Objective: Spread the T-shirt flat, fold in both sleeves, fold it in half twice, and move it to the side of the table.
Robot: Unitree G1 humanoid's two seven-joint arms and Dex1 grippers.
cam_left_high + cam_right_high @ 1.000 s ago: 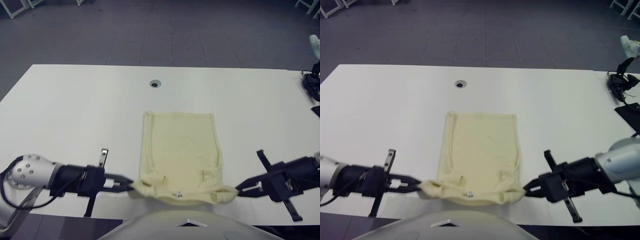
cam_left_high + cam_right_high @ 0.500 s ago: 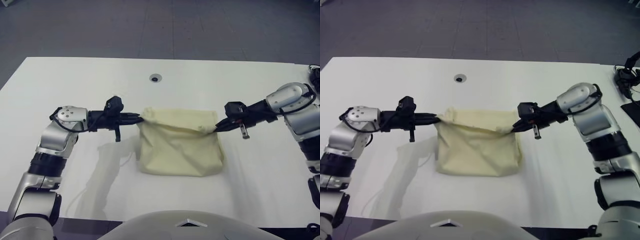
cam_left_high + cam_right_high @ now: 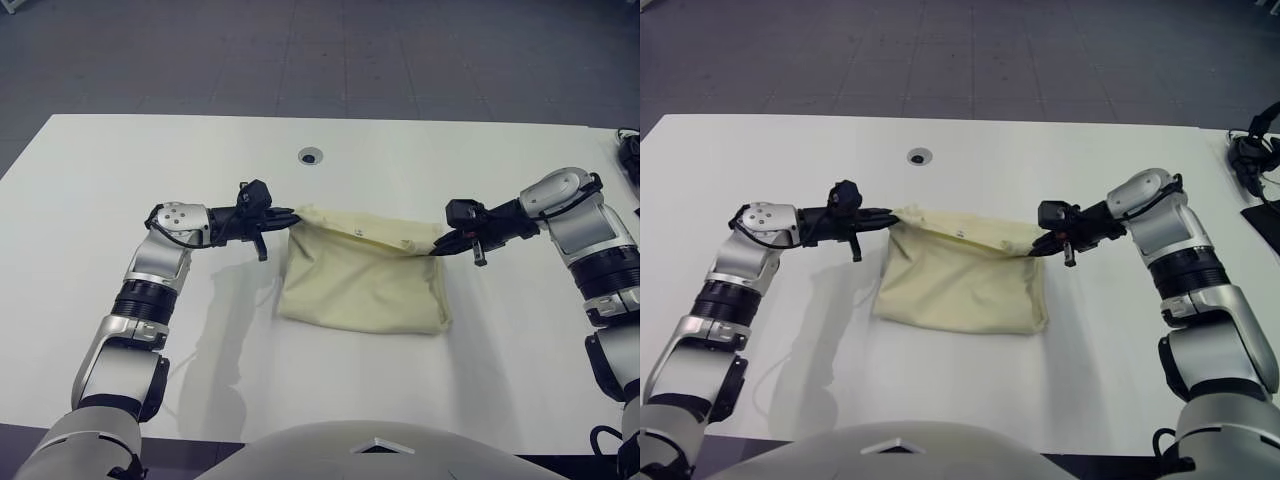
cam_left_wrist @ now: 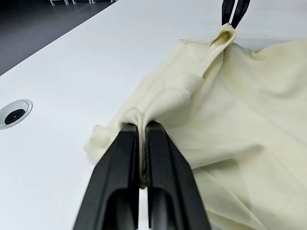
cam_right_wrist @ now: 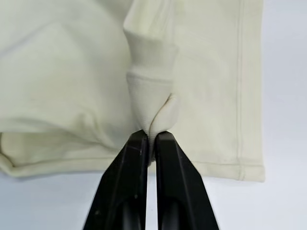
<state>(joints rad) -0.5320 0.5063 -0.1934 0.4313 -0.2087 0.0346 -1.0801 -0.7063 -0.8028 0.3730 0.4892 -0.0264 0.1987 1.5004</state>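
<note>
In the last second I have swung both arms from the near edge of the table (image 3: pixel 120 180) across to the far side. The T-shirt (image 3: pixel 360 290) has gone from a long strip to a short doubled rectangle in the middle. The left gripper (image 3: pixel 287 214) is clamped tight on the far-left corner and the right gripper (image 3: pixel 440 247) on the far-right one, each with a bunch of cloth pinched between closed jaws. The carried edge sags between them (not quite laid down, by the look of it). I judge the first half fold nearly done; letting go, the second fold and the move aside remain. A cable port (image 3: pixel 310 156) sits beyond the shirt and dark cables (image 3: pixel 1245 150) lie at the right end. Neither blocks me.
</note>
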